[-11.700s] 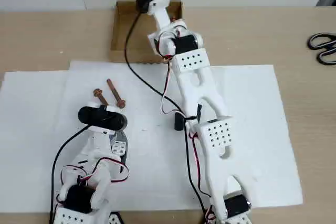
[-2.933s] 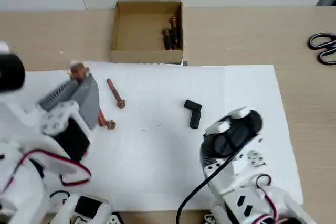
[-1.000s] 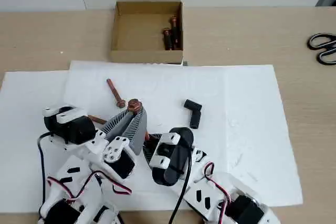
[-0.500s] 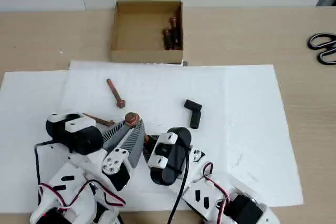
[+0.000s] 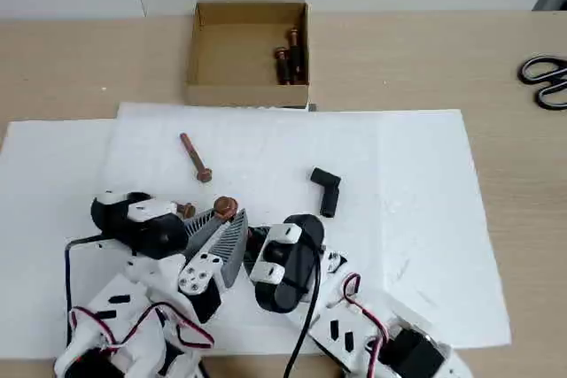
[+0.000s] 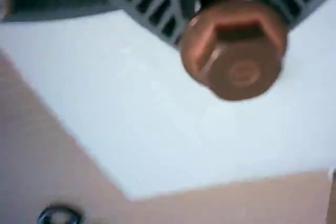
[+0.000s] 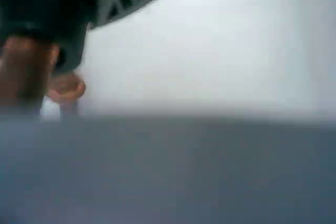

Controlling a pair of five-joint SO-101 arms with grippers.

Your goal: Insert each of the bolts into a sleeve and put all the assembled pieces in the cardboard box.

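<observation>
On the desk [image 5: 425, 59] there's a big white paper sheet [image 5: 416, 219] with the loose parts spread on it. The cardboard box [image 5: 230, 50] sits just past the sheet's far edge. The box isn't empty: two assembled pieces [image 5: 291, 52] lie side by side against its right wall, and the rest of its floor is bare.

Both arms are bunched up at the near side of the sheet. The left end effector [image 5: 224, 216] is pinched on a bolt [image 6: 234, 56], head poking out past the fingertips and shank tucked back between the ribbed grey fingers. The right end effector [image 5: 252, 241] is jammed in right beside it. I honestly can't tell if it's open, closed or holding something, because that bit is hidden under its own wrist.

My read is we're mid-assembly on the third piece: bolt in hand, sleeve needed. The next move calls for lining a sleeve's bore up dead straight with that shank, then pushing it on without the bolt twisting in the grip.

Two black sleeves sit right of centre, the far sleeve [image 5: 324, 178] nearly touching the near sleeve [image 5: 330, 204]. A loose bolt [image 5: 195, 157] lies left of centre, and the head of another bolt [image 5: 184, 210] peeks out just beside the left arm. So plenty left to do.
</observation>
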